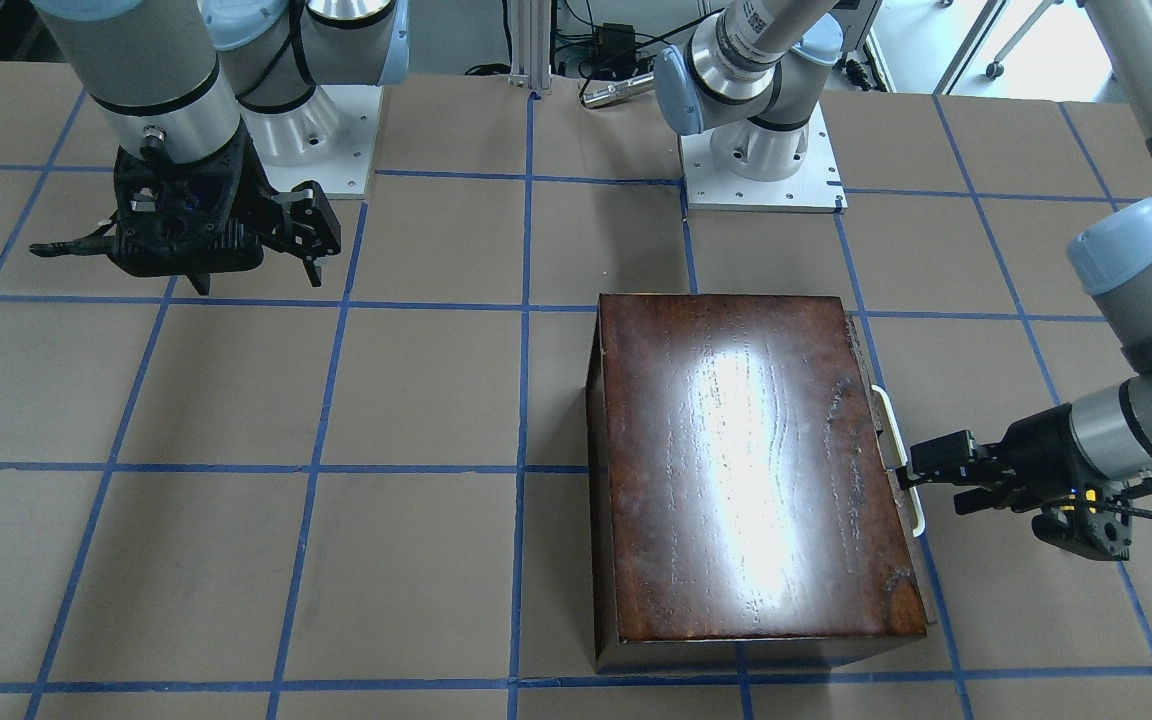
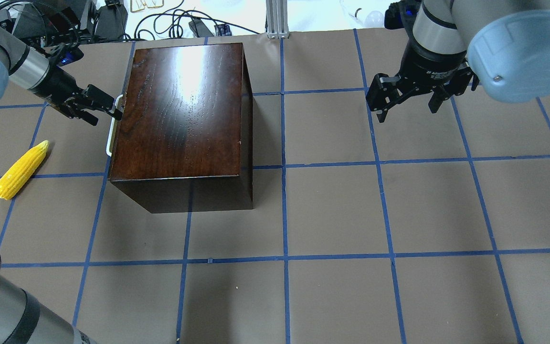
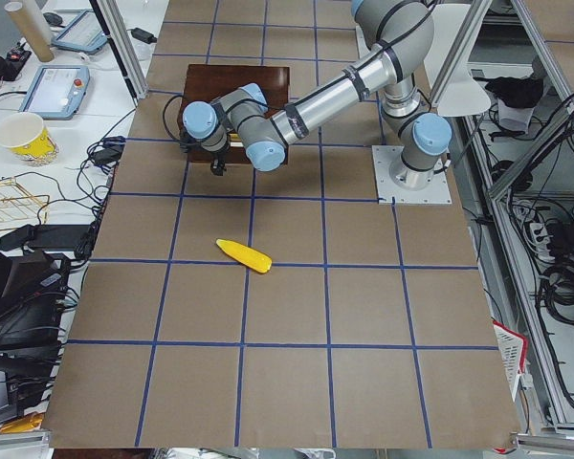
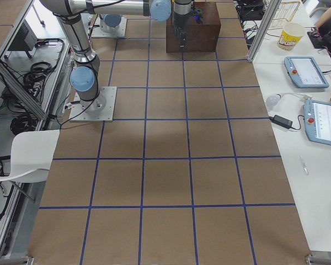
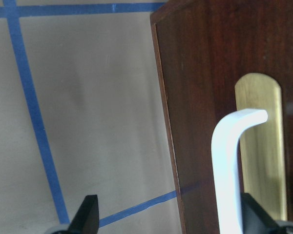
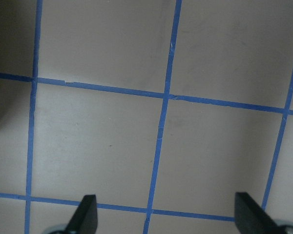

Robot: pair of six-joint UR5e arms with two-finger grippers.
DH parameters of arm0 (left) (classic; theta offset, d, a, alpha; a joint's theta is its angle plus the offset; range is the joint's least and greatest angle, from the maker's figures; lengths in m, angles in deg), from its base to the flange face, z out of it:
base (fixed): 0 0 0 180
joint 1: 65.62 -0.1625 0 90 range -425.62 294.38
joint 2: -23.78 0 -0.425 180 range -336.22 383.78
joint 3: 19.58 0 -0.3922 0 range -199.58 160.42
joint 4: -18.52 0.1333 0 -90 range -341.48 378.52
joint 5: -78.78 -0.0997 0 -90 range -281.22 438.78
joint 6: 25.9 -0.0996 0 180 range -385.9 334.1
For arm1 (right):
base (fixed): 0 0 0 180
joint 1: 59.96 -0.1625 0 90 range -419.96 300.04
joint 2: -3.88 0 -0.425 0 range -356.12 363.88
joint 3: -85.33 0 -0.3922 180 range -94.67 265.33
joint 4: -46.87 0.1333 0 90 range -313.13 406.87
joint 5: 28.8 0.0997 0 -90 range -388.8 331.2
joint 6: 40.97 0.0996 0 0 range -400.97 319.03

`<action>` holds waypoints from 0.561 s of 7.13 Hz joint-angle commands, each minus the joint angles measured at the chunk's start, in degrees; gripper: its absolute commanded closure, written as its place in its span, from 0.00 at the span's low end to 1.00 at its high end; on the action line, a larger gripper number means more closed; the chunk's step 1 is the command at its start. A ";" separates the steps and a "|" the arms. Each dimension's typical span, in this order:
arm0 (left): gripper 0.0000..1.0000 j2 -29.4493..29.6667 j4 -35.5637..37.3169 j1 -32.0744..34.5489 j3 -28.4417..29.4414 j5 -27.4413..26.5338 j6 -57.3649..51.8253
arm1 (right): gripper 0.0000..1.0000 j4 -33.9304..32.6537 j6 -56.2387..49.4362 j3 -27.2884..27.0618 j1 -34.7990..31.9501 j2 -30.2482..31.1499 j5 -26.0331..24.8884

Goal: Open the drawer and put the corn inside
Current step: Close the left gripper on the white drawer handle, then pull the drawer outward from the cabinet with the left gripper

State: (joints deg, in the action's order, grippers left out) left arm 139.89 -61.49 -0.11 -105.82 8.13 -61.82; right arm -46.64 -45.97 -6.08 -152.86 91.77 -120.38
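The dark-brown wooden box [image 2: 184,110] stands on the table with the drawer slightly open; its front panel [image 5: 200,97] and white bar handle [image 2: 111,126] face the robot's left. My left gripper [image 2: 105,114] is open at the handle. In the left wrist view the handle [image 5: 229,165] stands between the two fingertips, close to the right fingertip [image 5: 254,217]. The yellow corn [image 2: 21,169] lies on the table to the left of the box, apart from both grippers. My right gripper [image 2: 406,107] is open and empty, above the table far to the right of the box.
The table is brown paper with a grid of blue tape [image 2: 284,167]. Both arm bases [image 1: 761,150] are bolted at the robot's edge. Side tables with tablets and a paper cup [image 3: 24,137] stand beyond the table's ends.
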 commanded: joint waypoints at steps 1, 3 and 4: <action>0.00 0.08 0.21 -0.11 0.28 -0.63 -0.99 | 0.00 0.00 0.00 0.00 0.00 0.00 0.00; 0.00 0.08 1.60 -0.11 0.64 -2.99 -1.52 | 0.00 0.00 0.00 0.00 0.00 0.00 0.00; 0.00 0.17 1.96 -0.11 0.72 -3.35 -2.13 | 0.00 0.00 0.00 0.00 0.00 0.00 0.00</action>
State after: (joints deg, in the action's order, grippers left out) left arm 139.99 -60.20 -0.21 -105.21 5.60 -63.38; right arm -46.64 -45.98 -6.10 -152.86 91.77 -120.38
